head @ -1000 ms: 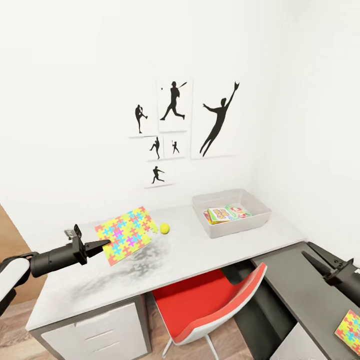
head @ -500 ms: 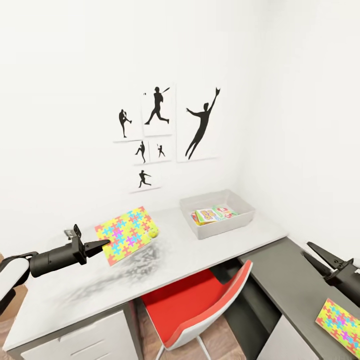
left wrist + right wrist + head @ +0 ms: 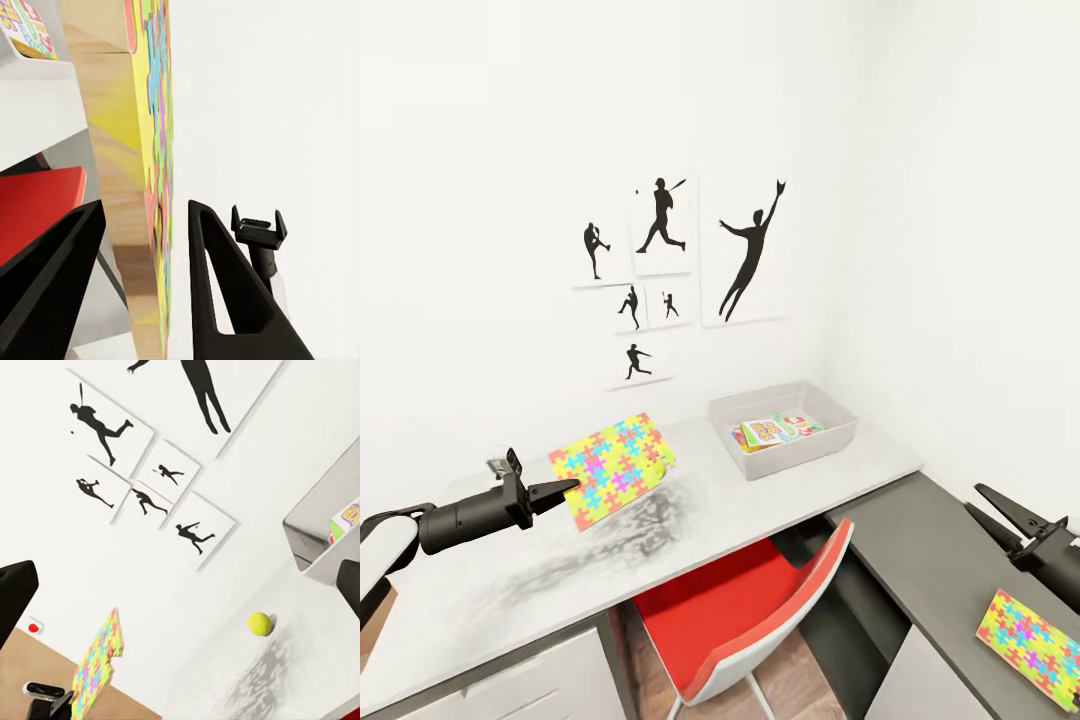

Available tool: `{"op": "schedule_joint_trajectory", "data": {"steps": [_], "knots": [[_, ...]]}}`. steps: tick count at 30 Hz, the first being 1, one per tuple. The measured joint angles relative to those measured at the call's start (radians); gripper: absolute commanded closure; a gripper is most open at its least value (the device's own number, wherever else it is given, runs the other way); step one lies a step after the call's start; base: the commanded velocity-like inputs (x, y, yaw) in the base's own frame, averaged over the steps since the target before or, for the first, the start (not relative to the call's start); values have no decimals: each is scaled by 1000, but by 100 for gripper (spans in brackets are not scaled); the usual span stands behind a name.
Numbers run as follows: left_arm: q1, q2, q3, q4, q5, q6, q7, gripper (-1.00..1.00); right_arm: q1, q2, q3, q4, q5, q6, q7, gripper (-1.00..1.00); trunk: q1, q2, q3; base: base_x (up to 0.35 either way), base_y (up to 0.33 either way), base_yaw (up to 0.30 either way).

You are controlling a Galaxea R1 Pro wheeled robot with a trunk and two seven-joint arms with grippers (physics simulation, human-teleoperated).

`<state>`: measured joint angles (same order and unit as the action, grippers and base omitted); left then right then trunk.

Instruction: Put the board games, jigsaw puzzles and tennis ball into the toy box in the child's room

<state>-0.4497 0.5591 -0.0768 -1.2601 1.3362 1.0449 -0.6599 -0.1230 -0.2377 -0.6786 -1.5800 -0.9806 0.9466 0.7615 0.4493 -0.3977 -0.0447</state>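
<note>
White walls with black baseball prints [image 3: 660,280] back an L-shaped surface [image 3: 760,500], light grey top meeting dark grey, with a red chair [image 3: 750,600] tucked under the join. From the head view, the toy box [image 3: 830,443] sits toward the far right corner of the light top with printed game boxes [image 3: 780,428] already inside; how many is unclear. The left tool [image 3: 565,487] grips one puzzle [image 3: 610,465] by its edge, lifted clear of the surface and short of the box. A second puzzle [image 3: 1035,648] lies on the dark top near its front edge, just beside the right tool [image 3: 985,500], whose jaws are parted and empty.

Left wrist view: the puzzle [image 3: 146,150] stands edge-on between the two black fingers [image 3: 217,292], which are clamped on it.

Right wrist view: the ball [image 3: 260,623] rests on the light top between the held puzzle [image 3: 97,664] and the box [image 3: 322,547], near the wall edge.

By this evidence, both puzzles and the ball remain to be boxed; the bed is out of frame, so the games there cannot be judged.
</note>
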Motion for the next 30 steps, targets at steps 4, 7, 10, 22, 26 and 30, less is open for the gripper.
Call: {"op": "schedule_joint_trajectory", "data": {"steps": [4, 7, 10, 22, 26, 30], "knots": [[0, 0, -1, 0, 0, 0, 0, 100, 0, -1, 0, 0, -1, 2, 0, -100, 0, 0, 1, 0, 0, -77], [0, 0, 0, 0, 0, 0, 0, 100, 0, -1, 0, 0, -2, 3, 0, -100, 0, 0, 3, 18, 0, -201], [0, 0, 3, 0, -1, 0, 0, 100, 0, -2, 0, 0, -2, 3, 0, -100, 0, 0, 6, 198, -19, -225], [2, -2, 3, -2, -3, 0, 0, 100, 0, 2, -2, 0, 0, -5, 1, -100, 0, 0, 13, 143, -42, -120], [1, -2, 4, -1, -3, 0, 0, 100, 0, 0, -2, 0, -1, 1, 0, -100, -1, 0, 13, 294, 0, -55], [1, -2, 4, -1, -4, 0, 0, 100, 0, -2, -1, 0, -2, 4, 0, -100, -1, 0, 13, 330, 0, -239]]}}
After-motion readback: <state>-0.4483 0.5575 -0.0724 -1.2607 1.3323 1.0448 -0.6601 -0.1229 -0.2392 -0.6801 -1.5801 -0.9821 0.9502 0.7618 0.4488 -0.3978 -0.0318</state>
